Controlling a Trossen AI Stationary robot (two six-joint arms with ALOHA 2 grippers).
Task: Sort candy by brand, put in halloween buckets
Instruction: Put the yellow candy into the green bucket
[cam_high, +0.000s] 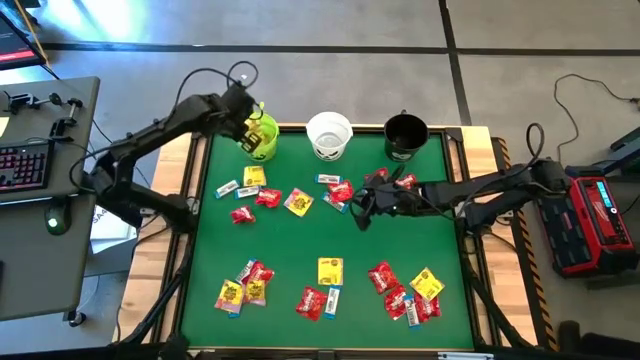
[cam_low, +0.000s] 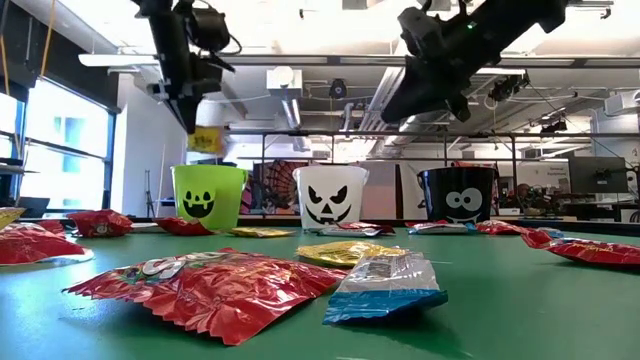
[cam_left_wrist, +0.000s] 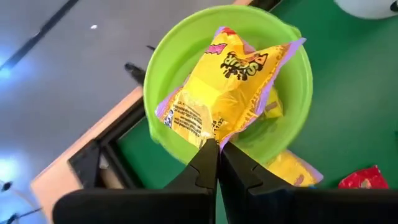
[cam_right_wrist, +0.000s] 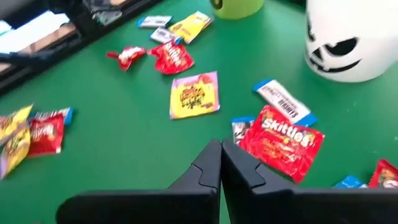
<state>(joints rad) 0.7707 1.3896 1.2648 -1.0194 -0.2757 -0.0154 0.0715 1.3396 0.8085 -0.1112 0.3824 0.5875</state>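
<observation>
Left wrist view is showing the left gripper (cam_left_wrist: 217, 149) pinching one yellow packet (cam_left_wrist: 227, 87) by its edge over the lime green bucket (cam_left_wrist: 298, 68), with another yellow packet lying inside. Three buckets are standing in a row along the far edge of the green table (cam_high: 300, 250): lime green, white (cam_high: 329, 136) and black (cam_high: 405, 136); the white one looks empty, and what the black one contains cannot be seen. Right gripper (cam_high: 356, 211) is hovering, fingers together and empty, above a red packet (cam_right_wrist: 283, 142) and blue-and-white bars (cam_right_wrist: 281, 104) amid roughly two dozen scattered candies.
</observation>
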